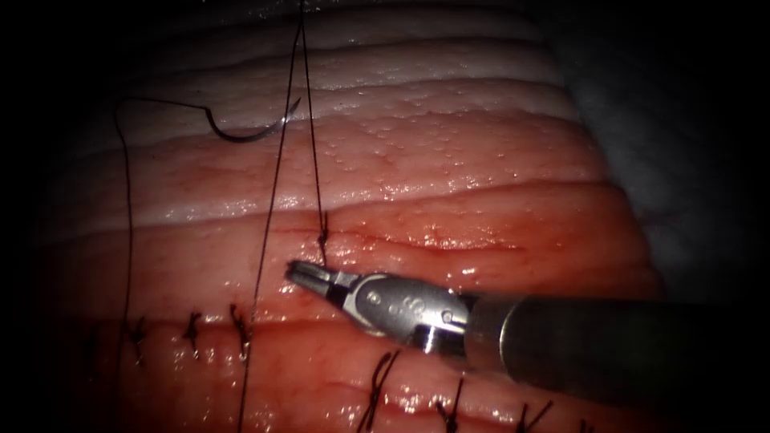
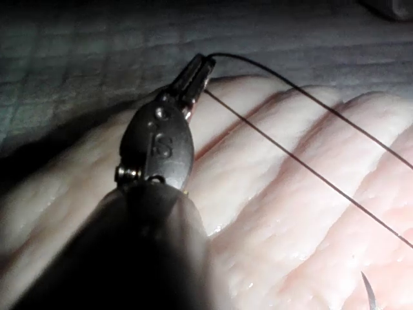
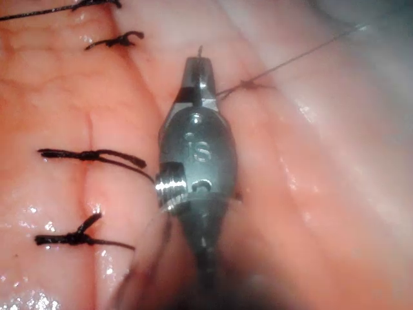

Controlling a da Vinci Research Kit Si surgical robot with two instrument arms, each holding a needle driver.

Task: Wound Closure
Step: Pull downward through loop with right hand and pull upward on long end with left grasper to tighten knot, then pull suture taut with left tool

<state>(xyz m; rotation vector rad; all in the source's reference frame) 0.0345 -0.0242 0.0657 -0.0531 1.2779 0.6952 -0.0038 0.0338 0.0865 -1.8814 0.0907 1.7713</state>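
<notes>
Tissue [image 1: 449, 184]: I see ridged pork belly throughout.
Needle [image 1: 249, 132]: lying free, upper left.
Right tool [image 1: 298, 275]: jaws pinching thread [image 1: 322, 240] beside knot.
Left tool [image 2: 200, 68]: jaws pinching thread.

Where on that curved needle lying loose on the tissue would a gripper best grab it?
Probably on the needle's mid-curve, coming from above: it lies flat on the tissue, free of both grippers, arc bowed toward the cut, tip up right, thread trailing from its left end.
</notes>
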